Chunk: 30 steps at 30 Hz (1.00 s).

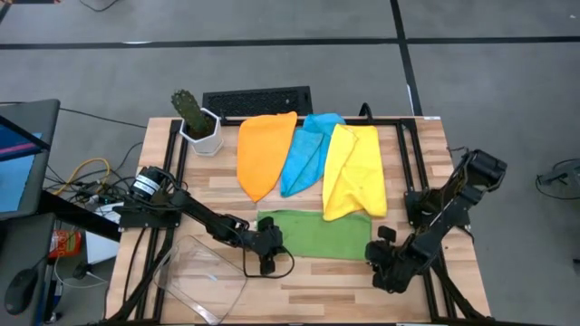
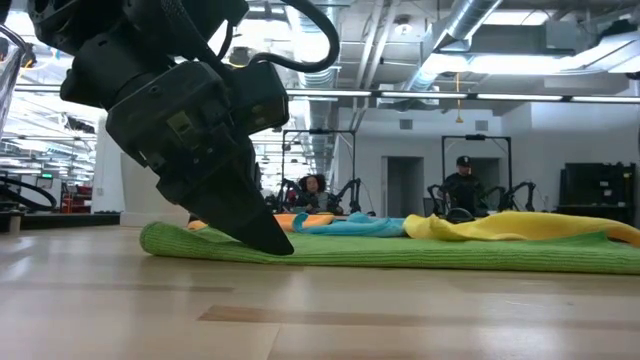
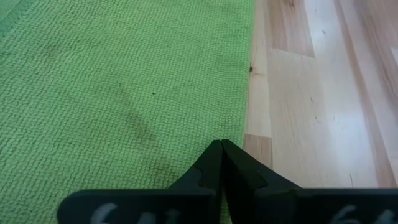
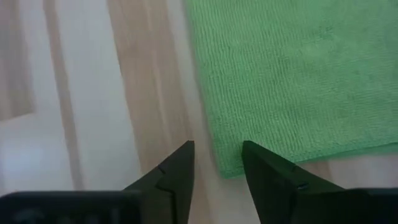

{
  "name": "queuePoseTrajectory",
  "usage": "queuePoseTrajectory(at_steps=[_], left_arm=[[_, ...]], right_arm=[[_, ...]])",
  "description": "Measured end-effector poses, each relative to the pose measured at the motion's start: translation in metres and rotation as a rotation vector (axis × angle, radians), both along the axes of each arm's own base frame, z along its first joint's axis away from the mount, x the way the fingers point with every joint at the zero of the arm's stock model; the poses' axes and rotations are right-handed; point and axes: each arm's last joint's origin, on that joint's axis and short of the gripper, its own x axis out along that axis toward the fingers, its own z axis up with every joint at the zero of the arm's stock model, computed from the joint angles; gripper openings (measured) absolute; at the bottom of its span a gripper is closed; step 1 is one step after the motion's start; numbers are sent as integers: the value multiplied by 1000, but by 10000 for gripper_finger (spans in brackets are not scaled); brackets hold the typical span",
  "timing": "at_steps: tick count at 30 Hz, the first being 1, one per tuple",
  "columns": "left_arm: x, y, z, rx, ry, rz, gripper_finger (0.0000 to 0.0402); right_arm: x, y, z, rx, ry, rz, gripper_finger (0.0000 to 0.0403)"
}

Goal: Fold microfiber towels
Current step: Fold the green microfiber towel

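left gripper (image 3: 221, 149): clenched tight with nothing in it, tip pressed down at the near left edge of the green towel (image 1: 315, 233).
right gripper (image 4: 217, 163): fingers parted, empty, hanging just off the towel's near right corner (corner sits right between the tips in the right wrist view).
green towel: flat rectangle at the front of the table (image 1: 426, 154). Looks soft, light and floppy, so pinch a corner or the hem, not the middle.
orange towel (image 1: 264, 149), blue towel (image 1: 305, 150), yellow towel (image 1: 353, 170): loose in a row behind it, probably just as limp.
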Motion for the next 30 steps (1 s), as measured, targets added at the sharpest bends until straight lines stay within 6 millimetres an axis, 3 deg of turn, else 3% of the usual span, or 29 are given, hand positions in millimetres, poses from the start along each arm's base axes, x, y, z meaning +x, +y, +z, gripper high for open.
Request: queuePoseTrajectory(at_steps=[8,18,23,30], left_arm=[[0,0,0,0,0,0,0],[0,0,0,-5,1,6,0],[0,0,0,-5,1,6,0],[0,0,0,-5,0,6,0]], right_arm=[[-2,4,-12,-38,49,10,146],[3,-2,5,-23,91,30,12],[13,-3,21,-61,92,97,25],[39,-9,38,-104,48,196,7]])
